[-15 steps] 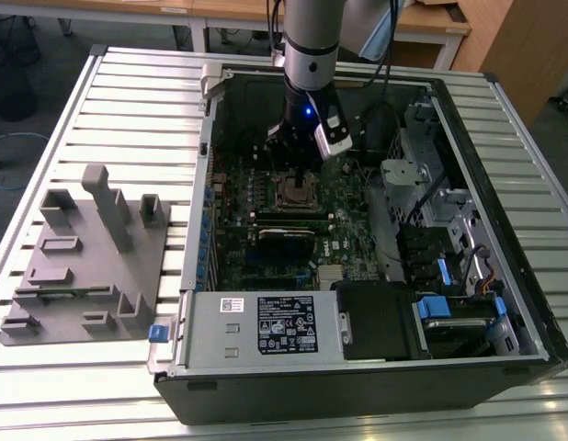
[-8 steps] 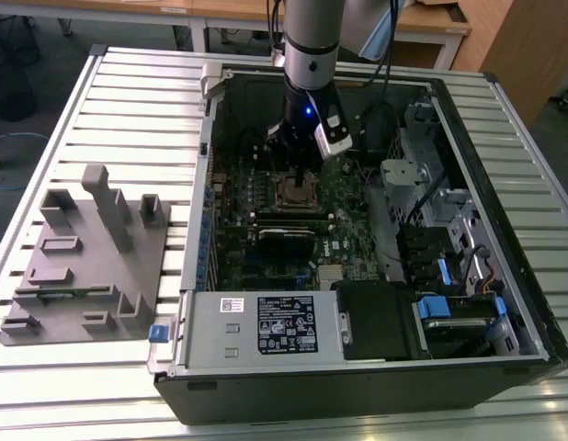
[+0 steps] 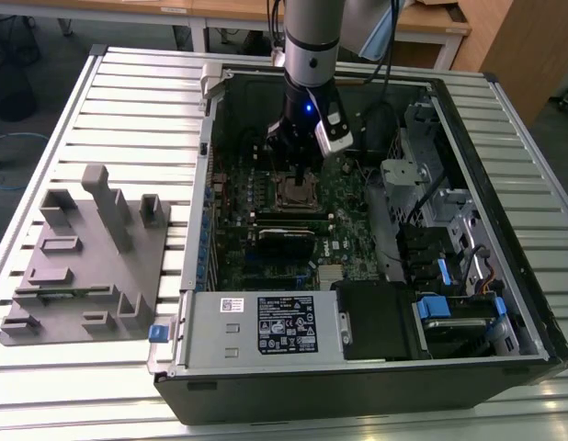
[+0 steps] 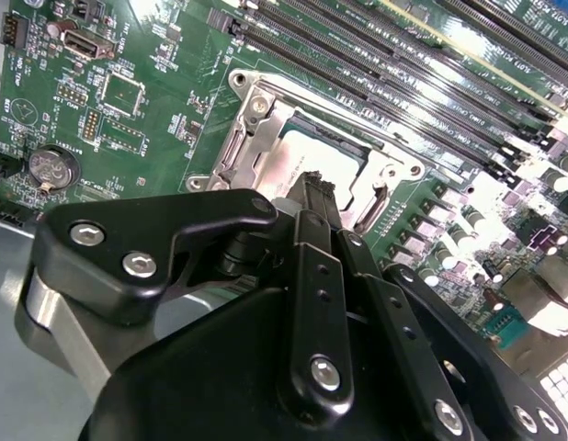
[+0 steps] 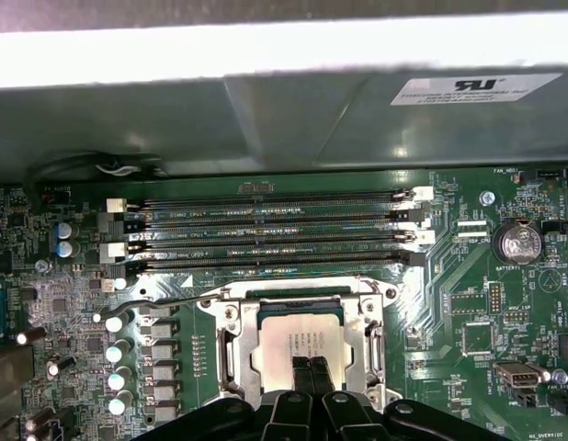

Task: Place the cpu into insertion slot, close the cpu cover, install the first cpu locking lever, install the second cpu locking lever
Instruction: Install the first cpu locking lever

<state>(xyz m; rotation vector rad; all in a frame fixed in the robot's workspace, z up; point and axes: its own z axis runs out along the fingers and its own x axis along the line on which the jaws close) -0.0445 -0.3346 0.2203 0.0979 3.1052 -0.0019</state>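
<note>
While hanging in the open computer case (image 3: 357,395), parked over the green motherboard (image 5: 449,276). Looking down on the cpu cover (image 5: 231,344) (lowered, by the look) round the cpu (image 5: 298,335) in the insertion slot (image 5: 299,299). Holding fingers (image 5: 301,381) pressed together just above it.

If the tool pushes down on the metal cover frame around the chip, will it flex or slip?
The cover frame looks like thin stamped sheet metal, so probably stiff with slight spring. Its shiny face suggests the tool could skid on it. It lies flat around the chip, so tipping seems unlikely.
</note>
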